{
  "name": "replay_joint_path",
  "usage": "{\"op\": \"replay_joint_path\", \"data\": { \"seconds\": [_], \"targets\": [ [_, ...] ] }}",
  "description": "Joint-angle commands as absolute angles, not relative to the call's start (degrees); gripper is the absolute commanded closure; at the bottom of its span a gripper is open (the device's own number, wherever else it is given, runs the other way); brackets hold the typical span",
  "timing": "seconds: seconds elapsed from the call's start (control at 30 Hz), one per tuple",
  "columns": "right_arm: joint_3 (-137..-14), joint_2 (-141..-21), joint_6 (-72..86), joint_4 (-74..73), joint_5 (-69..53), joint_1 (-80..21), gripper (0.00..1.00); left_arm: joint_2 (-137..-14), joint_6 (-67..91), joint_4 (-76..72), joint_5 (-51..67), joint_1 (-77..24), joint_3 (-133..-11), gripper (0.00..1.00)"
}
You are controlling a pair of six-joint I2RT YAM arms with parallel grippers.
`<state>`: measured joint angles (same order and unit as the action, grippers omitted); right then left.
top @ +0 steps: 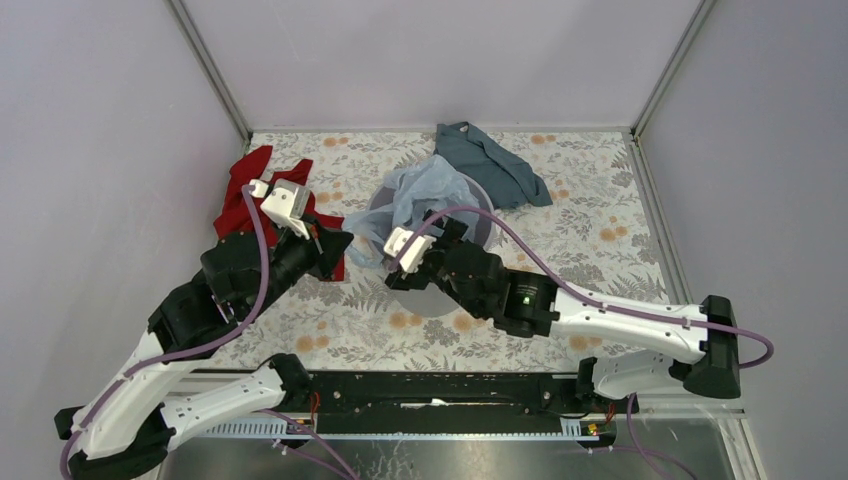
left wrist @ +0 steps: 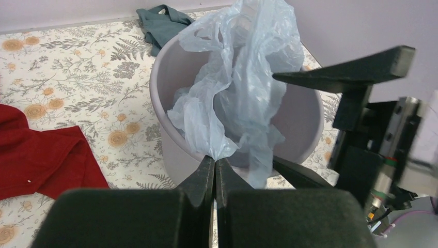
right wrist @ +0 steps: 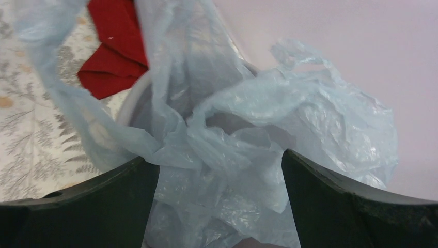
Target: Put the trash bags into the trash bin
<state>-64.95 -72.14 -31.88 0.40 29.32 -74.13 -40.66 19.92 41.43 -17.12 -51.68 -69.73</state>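
The pale blue trash bag (top: pixel 425 190) lies crumpled in and over the mouth of the round grey trash bin (top: pixel 483 200) at mid-table. Part of it hangs over the bin's left rim. My left gripper (top: pixel 348 243) is at the bin's left side. It is shut on a pinch of the bag's edge (left wrist: pixel 219 150) just over the bin's rim (left wrist: pixel 155 82). My right gripper (top: pixel 447 228) is over the bin's mouth and open. Its fingers (right wrist: pixel 129 181) straddle crumpled bag plastic (right wrist: pixel 232 144) without closing on it. The bin's rim (right wrist: pixel 131 98) shows behind the plastic.
A red cloth (top: pixel 245 185) lies on the floral table left of the bin, under my left arm. A dark teal-grey cloth (top: pixel 495 160) lies behind the bin to its right. Purple walls close the table at the back and sides.
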Motion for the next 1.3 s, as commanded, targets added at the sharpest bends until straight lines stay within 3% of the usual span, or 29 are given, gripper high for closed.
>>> {"op": "replay_joint_path", "data": {
  "seconds": [0.0,0.1,0.17,0.23,0.27,0.37,0.47,0.57,0.73,0.77,0.9,1.17,1.27],
  "targets": [
    [-63.78,-72.84,-34.48,14.57,35.13,-72.51,0.06,-39.94,19.86,39.48,-16.5,-51.72,-69.17,1.0],
    [-63.4,-70.77,-32.31,13.97,33.25,-71.54,0.08,-39.38,19.88,40.14,-17.32,-51.73,-69.22,1.0],
    [-63.53,-69.02,-29.01,11.46,27.11,-69.25,0.2,-39.09,19.64,40.52,-17.51,-51.69,-69.16,1.0],
    [-64.11,-67.84,-26.05,8.1,19.1,-67.28,0.64,-39.16,19.43,40.82,-18.05,-51.76,-69.12,1.0],
    [-64.65,-67.63,-25.04,6.31,16.33,-67.09,0.8,-39.48,19.58,41.07,-18.48,-51.74,-69.35,1.0],
    [-66.91,-67.59,-21.29,1.72,10.34,-67.06,1.0,-41.03,23.23,43.28,-21.26,-51.73,-71.69,0.98],
    [-66.79,-67.19,-16.46,2.59,9.36,-67.06,1.0,-43.19,35.5,49.33,-27.53,-51.71,-75.88,0.7],
    [-65.66,-66.87,-13.24,4.43,8.28,-67.05,1.0,-43.49,41.17,49.25,-23.31,-51.71,-76.88,0.43],
    [-63.93,-67.06,-9.36,7.61,9.27,-67.06,1.0,-42.86,48.52,51.21,-19.08,-51.7,-77.43,0.05],
    [-63.64,-67.17,-8.33,8.02,9.29,-67.06,1.0,-42.75,50.23,52.71,-19.01,-51.74,-77.57,0.01],
    [-63.72,-67.96,-5.75,8.7,10.22,-67.05,1.0,-41.23,56.59,55.11,-16.39,-51.76,-76.02,0.01],
    [-63.58,-68.72,-4.12,8.64,3.24,-67.31,1.0,-40.87,58.19,42.94,-12.93,-51.71,-69.53,0.01],
    [-64.11,-69.55,-3.22,7.58,0.8,-67.67,1.0,-43.57,56.14,41.77,-13.96,-51.76,-69.58,0.12]
  ]
}}
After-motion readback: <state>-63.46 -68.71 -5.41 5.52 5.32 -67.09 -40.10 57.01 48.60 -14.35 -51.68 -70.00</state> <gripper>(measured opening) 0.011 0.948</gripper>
